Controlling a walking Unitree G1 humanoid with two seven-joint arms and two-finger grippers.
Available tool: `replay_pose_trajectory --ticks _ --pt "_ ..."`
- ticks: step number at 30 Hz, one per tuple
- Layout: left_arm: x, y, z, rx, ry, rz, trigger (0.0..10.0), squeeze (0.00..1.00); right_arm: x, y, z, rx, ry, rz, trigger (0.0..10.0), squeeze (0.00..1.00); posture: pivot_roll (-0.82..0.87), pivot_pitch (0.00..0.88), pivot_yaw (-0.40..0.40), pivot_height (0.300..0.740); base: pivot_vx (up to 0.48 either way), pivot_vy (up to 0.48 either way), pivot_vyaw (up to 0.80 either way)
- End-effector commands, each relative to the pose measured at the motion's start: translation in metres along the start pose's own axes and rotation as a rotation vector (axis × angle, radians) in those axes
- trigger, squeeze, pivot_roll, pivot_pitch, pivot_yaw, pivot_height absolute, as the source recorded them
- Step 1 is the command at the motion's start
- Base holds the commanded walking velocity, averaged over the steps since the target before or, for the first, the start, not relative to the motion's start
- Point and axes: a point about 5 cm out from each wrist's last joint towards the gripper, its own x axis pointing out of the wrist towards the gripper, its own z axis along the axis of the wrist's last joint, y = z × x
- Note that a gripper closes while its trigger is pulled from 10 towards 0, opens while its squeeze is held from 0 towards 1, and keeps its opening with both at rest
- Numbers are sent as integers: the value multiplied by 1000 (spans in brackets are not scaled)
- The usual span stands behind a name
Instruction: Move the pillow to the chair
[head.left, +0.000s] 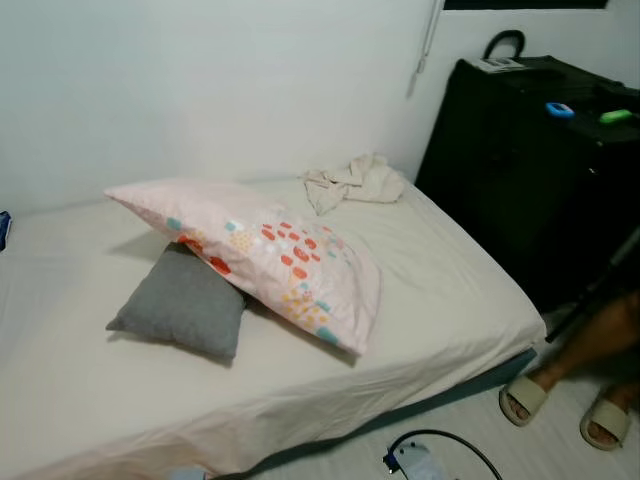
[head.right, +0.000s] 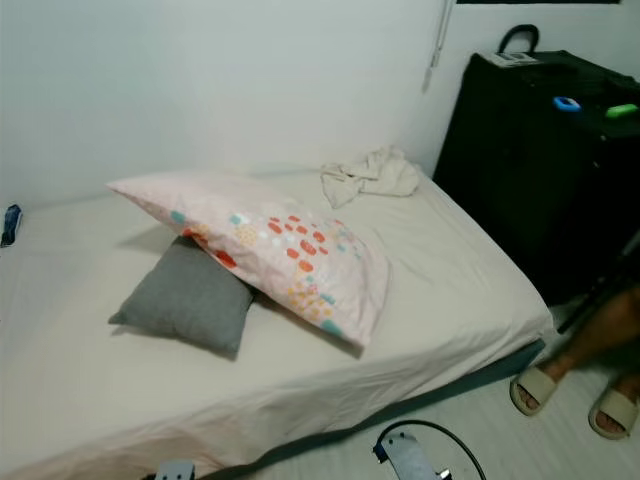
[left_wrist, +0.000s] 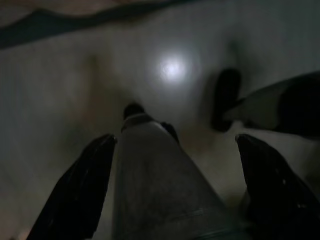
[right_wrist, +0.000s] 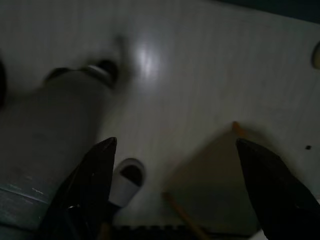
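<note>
Both my grippers hang down over the floor with nothing in them. On my left gripper (left_wrist: 172, 190) the two black fingers are wide apart, and on my right gripper (right_wrist: 175, 190) too. Up ahead, the pink flowery pillow (head.left: 270, 255) lies on the bed (head.left: 440, 290), leaning on a gray pillow (head.left: 185, 305). A crumpled cloth (head.left: 352, 182) sits near the wall. Someone's feet in sandals (head.left: 565, 400) stand beside the bed.

Floral pillow (head.left: 270, 255): soft cloth, matt, pink printed cotton look. Grey cushion (head.left: 185, 303): coarser woven cloth, matt. Bed sheet (head.left: 440, 280): smooth cream cloth, lightly creased. Crumpled cloth (head.left: 352, 181): limp, rumpled. Black cabinet (head.left: 540, 170): matt, dark. Sandals (head.left: 525, 398): matt rubbery plastic. Floor (right_wrist: 200, 75): smooth, faintly glossy.
</note>
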Motion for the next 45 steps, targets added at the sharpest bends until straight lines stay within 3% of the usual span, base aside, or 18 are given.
replay_pose_trajectory --ticks 1,17,19,45 --pt "-1 -3 -8 -2 34 -14 10000 0 0 2 -3 6 6 4 10000 0 -70 45 -46 740 0 -469 0" --pt "-1 -1 -8 9 34 -15 10000 0 0 1 -4 3 7 3 10000 0 -74 45 -47 740 0 -467 0" --pt "-1 0 -7 -16 18 16 10000 0 0 1 -4 0 8 2 10000 0 -74 42 -48 740 0 0 0" --pt "-1 0 -5 6 18 7 10000 0 0 4 -3 19 -15 51 10000 0 -69 46 -45 740 0 0 0"
